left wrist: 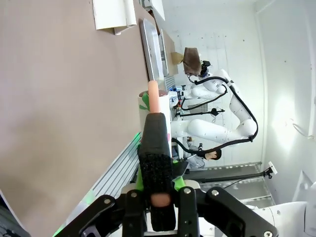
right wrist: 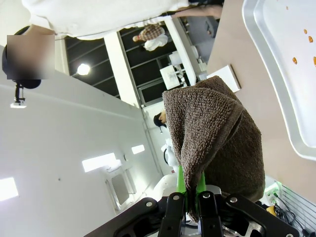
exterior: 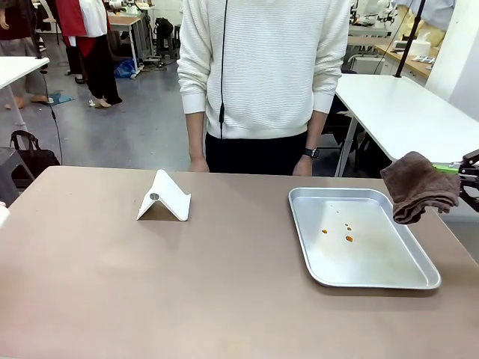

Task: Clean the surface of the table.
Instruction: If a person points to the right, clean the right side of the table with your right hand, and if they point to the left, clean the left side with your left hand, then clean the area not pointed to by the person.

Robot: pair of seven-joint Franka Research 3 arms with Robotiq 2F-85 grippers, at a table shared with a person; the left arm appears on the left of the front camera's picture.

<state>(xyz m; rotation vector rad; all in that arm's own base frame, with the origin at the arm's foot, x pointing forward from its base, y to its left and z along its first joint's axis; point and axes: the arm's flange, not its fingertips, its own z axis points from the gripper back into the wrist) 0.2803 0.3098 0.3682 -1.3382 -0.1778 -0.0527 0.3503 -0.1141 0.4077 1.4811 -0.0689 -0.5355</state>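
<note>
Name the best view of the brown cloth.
Right wrist view: the brown cloth hangs close up, pinched by the right gripper. Front view shows it small at the edge; left wrist view, tiny and distant.

The table has a smooth, matt tan top, and the tray on it is bare silver metal with a dull, brushed sheen. The brown cloth is thick terry, rough and loopy, set against smooth green pads that look like plastic. The white stand is smooth and faintly glossy, while the black bar has a coarse, grainy face.
</note>
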